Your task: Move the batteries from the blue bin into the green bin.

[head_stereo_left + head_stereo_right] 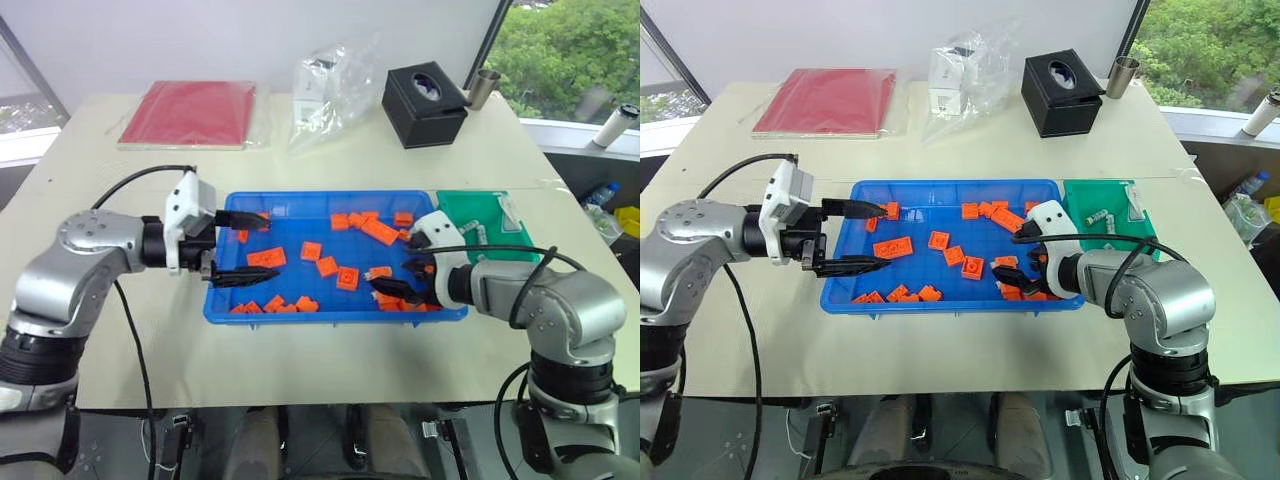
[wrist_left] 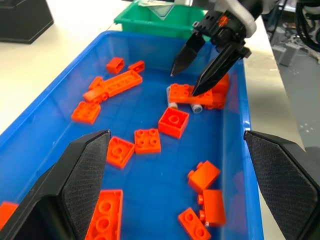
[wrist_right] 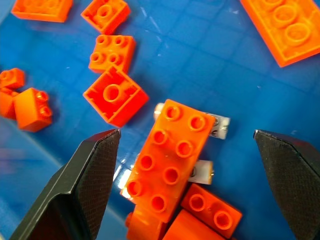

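We are holding both the left pincer (image 1: 243, 247) and right pincer (image 2: 195, 75) released over the blue bin (image 1: 310, 312), batteries (image 3: 218, 126) lying under an orange brick (image 3: 167, 160).

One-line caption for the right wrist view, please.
Open right gripper poised above a long orange brick lying across two batteries in the blue bin.

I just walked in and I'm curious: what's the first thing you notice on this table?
The big blue bin in the middle of the table, scattered with orange bricks. The right gripper hovers open over a long brick with silvery batteries peeking from under it. The small green bin sits beside it.
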